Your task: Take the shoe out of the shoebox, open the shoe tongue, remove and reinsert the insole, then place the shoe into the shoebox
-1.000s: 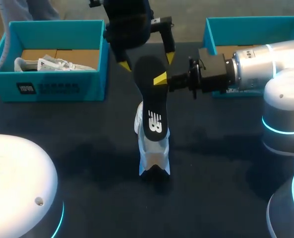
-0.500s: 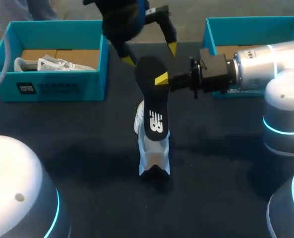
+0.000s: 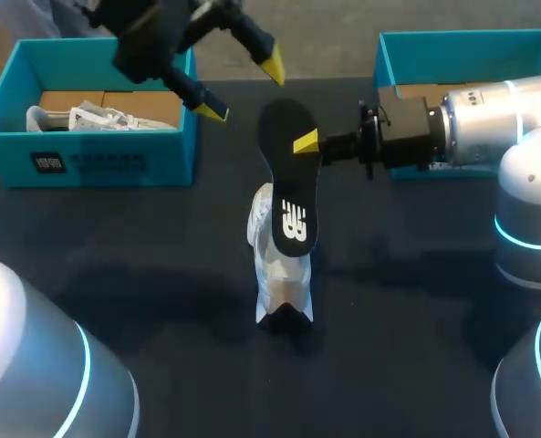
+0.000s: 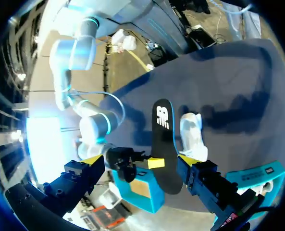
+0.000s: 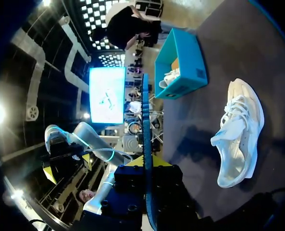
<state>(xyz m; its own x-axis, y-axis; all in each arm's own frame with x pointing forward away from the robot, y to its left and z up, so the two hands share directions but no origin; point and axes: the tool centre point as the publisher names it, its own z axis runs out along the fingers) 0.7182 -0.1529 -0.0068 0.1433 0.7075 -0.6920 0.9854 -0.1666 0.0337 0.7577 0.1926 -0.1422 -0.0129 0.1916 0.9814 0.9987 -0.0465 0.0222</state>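
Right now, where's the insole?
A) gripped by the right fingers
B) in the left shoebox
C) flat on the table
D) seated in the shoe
A: the black insole is pinched on edge in the right gripper, held up off the table by the white shoe, while the left gripper is open and empty.
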